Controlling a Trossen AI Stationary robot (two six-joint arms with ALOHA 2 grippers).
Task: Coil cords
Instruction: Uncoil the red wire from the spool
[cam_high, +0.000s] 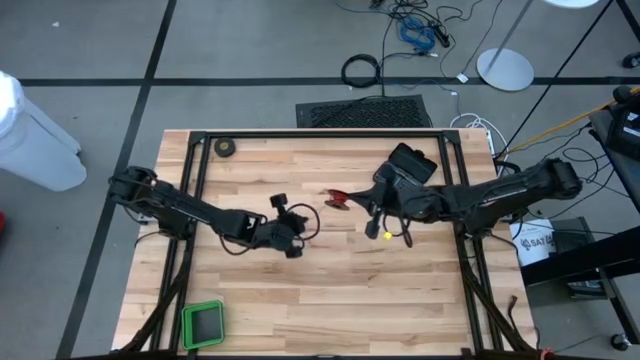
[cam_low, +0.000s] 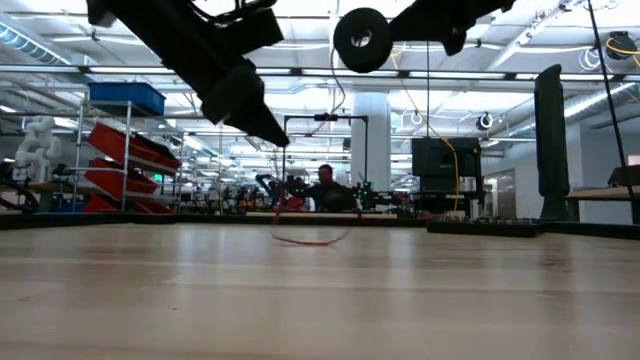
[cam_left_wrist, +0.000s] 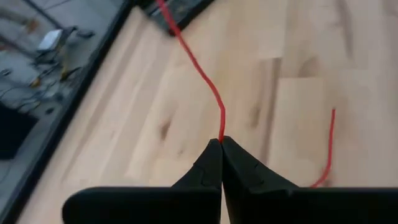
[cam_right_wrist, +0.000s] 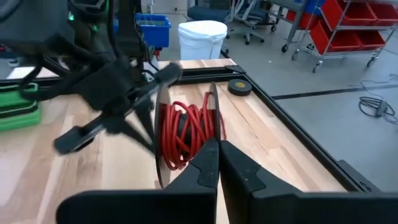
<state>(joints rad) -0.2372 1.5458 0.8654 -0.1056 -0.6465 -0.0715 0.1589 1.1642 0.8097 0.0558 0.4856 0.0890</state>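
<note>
Above the wooden surface, the left claw is pressed together on the thin red wire, which runs from its tips across the boards. The right claw pinches the rim of the black reel, wound with red wire and held off the surface near its middle. The low view shows the reel hanging high, a loop of wire lying below. A green tray sits at the near left corner, contents unclear.
</note>
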